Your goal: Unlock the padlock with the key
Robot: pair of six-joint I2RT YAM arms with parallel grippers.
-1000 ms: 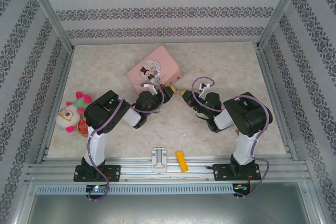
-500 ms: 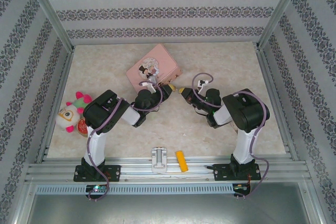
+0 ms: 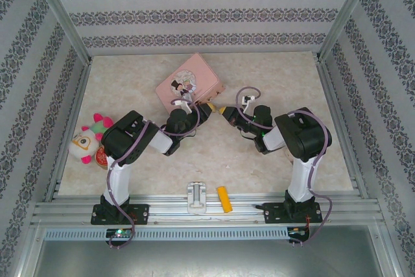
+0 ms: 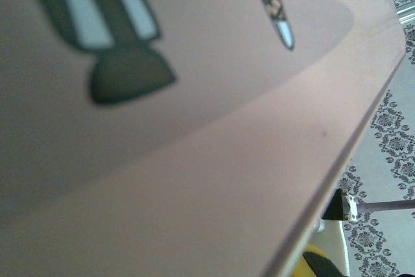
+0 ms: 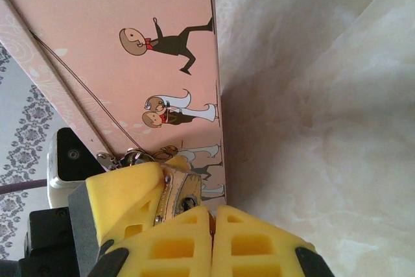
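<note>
At the corner of the pink cartoon-wedding tin, which is set on the marbled tabletop, the small brass padlock is clamped by the left pincer. The right pincer is closed tight, with its yellow tips touching the padlock just beside the keyhole.

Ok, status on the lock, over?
Right claw shut, tips at keyhole of the padlock. Left claw beside padlock, grip unclear. Padlock at the pink tin edge; nothing blocking.

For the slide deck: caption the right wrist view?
Shut right gripper at the brass padlock, against the pink tin side.
</note>
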